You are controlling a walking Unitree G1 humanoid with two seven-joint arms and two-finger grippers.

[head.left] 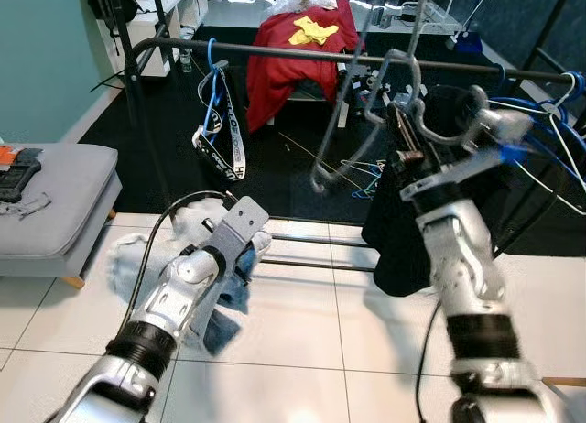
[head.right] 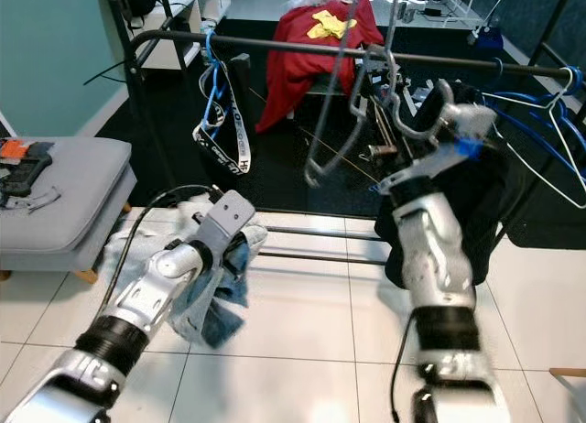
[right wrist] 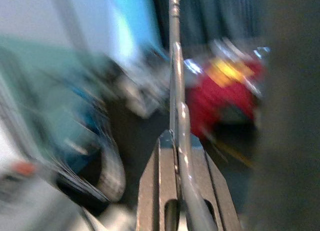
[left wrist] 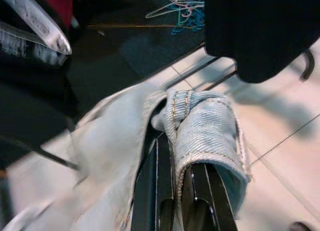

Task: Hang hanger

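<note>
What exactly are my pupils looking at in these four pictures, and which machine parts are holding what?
This is a walking humanoid robot with two silver arms. The two wide pictures come from cameras in its head, looking down and forward. The other two come from cameras on its wrists, looking along each gripper's black fingers.

The right gripper is raised near a dark clothes rail and is shut on a grey hanger; its wrist picture, though blurred, shows the hanger's wire pinched between the fingers. A dark garment hangs beside that arm.

The left gripper is low, shut on pale denim cloth above the white tiled floor. Blue hangers hang from the rail, and a grey cushioned seat stands at the left.
</note>
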